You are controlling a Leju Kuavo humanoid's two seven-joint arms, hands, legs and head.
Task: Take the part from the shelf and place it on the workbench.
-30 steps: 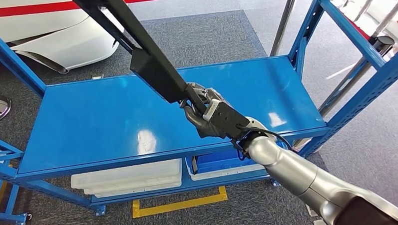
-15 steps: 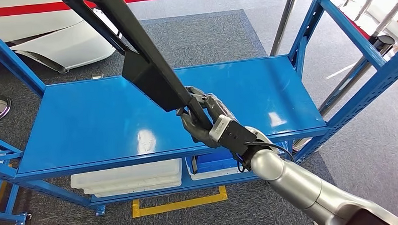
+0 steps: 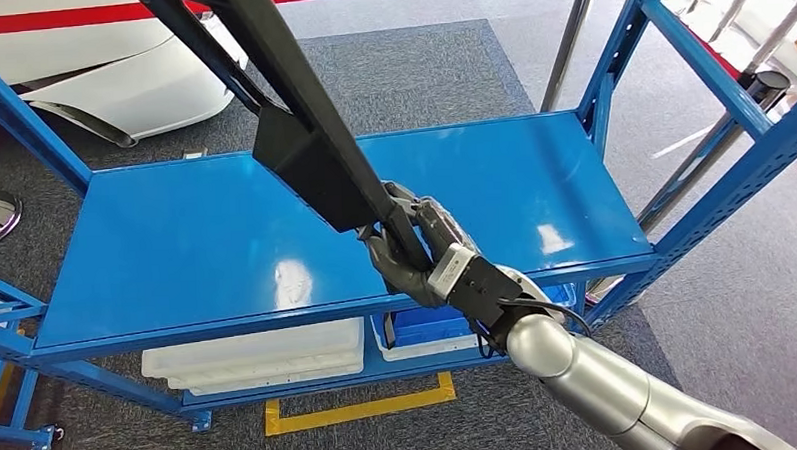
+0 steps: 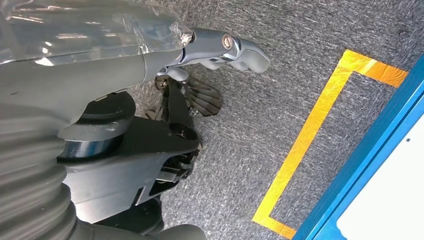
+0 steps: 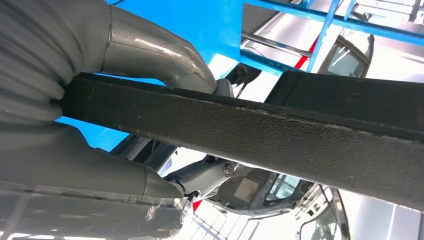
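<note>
The part [image 3: 301,138] is a long black bar with a wider black block partway along it. It slants up and away to the left over the blue shelf [image 3: 195,242], clear of the shelf's top. My right hand [image 3: 415,249] grips its lower end above the shelf's front edge. In the right wrist view the bar [image 5: 280,130] runs across the picture with my fingers [image 5: 150,50] wrapped around it. My left hand [image 4: 150,60] hangs beside my body above the carpet, holding nothing, its fingers [image 4: 230,47] stretched out.
White bins [image 3: 254,355] and a blue bin [image 3: 428,324] sit on the lower shelf. Blue uprights [image 3: 714,204] rise at the shelf's right end and left end. Yellow tape [image 3: 361,406] marks the carpet in front. A white car body [image 3: 119,75] stands behind.
My right hand has drawn back toward me, over the shelf's front edge, taking the part with it. The bar's block has shifted slightly. The shelf has not moved.
</note>
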